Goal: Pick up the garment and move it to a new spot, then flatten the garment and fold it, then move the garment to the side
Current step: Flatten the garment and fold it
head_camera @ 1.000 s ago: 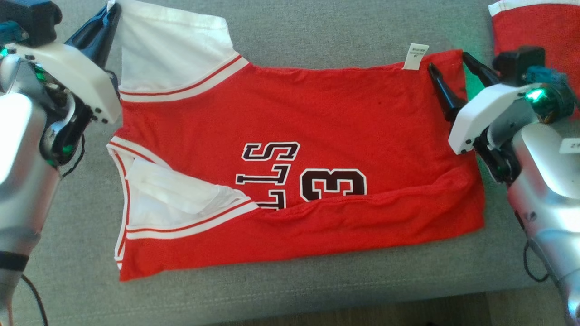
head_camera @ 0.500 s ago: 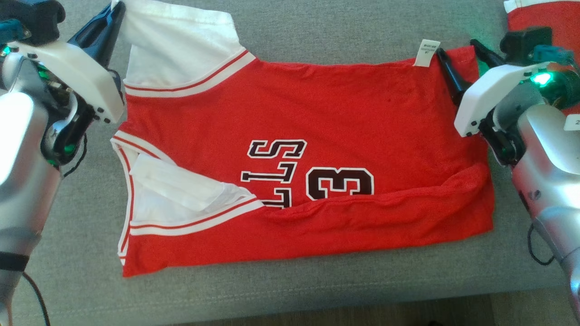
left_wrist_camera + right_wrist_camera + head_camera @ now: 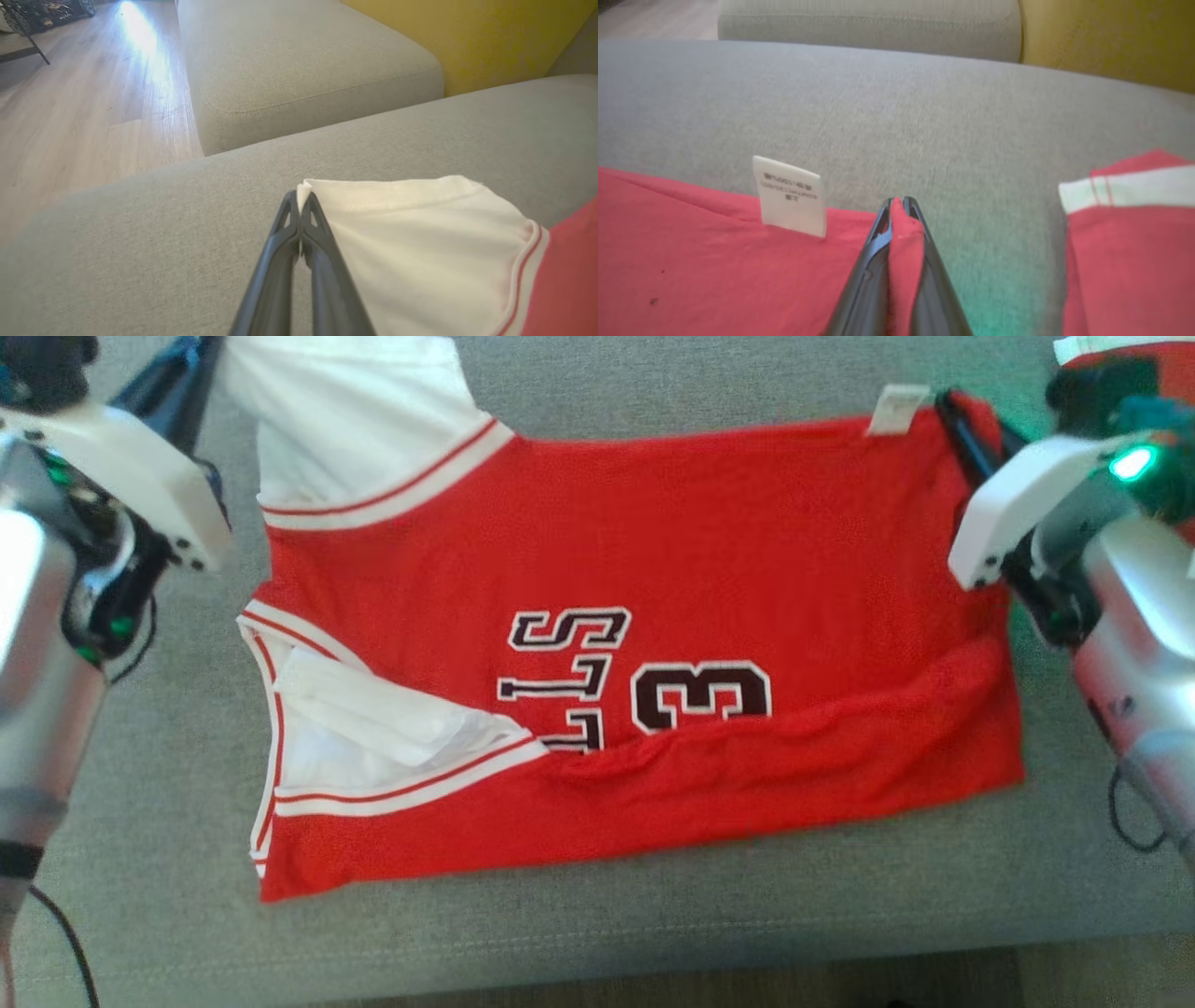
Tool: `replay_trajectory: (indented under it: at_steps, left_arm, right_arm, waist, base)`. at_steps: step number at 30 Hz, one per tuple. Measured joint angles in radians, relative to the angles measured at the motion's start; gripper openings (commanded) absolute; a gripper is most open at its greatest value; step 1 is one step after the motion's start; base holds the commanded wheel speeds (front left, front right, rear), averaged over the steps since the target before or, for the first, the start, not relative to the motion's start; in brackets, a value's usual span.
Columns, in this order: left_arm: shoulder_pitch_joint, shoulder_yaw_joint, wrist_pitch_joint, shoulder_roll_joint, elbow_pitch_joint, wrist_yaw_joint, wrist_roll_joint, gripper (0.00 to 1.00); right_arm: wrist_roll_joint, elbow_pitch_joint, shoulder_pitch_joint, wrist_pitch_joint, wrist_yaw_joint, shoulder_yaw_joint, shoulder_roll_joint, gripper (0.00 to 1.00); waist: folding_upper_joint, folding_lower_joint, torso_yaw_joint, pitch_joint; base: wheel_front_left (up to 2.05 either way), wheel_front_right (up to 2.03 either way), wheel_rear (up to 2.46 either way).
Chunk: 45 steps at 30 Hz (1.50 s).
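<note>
The red basketball jersey [image 3: 653, 551] lies spread on the grey sofa cushion [image 3: 653, 933] in the head view. Each wrist view adds the grip: the left tool [image 3: 299, 205] clamps its white corner, the right tool [image 3: 899, 207] pinches the red edge beside the white label [image 3: 791, 196].

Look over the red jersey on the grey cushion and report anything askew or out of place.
The jersey is not flat: its near edge is bunched into a ridge that covers part of the lettering. A white tag sticks out beyond the far edge, near the right corner.
</note>
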Motion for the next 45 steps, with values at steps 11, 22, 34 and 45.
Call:
replay_trajectory:
  at_steps: [11, 22, 34, 45]
  left_arm:
    - [-0.151, 0.024, -0.06, -0.021, 0.124, -0.006, -0.008, 0.0]
    - [-0.167, -0.031, -0.12, -0.044, 0.221, -0.044, 0.003, 0.0]
    - [-0.048, -0.076, -0.137, 0.006, 0.163, -0.059, 0.003, 0.0]
    - [0.116, -0.104, -0.097, 0.083, 0.005, -0.031, -0.011, 0.0]
  right_arm:
    - [-0.042, 0.112, -0.139, -0.089, 0.0, 0.02, 0.011, 0.0]
    - [-0.046, 0.154, -0.152, -0.18, 0.0, 0.06, 0.047, 0.0]
    - [0.022, 0.094, -0.029, -0.238, 0.0, 0.099, -0.002, 0.0]
    - [0.059, -0.002, 0.094, -0.253, 0.0, 0.163, -0.046, 0.0]
  waist:
    - [0.0, 0.0001, 0.007, 0.031]
    - [0.0, 0.0, 0.009, 0.011]
    - [0.0, 0.0, 0.015, -0.07]
    - [0.0001, 0.0, 0.024, -0.152]
  base:
    - [0.0, 0.0, 0.0]
    - [0.0, 0.0, 0.0]
    - [0.0, 0.0, 0.0]
    - [0.0, 0.0, 0.0]
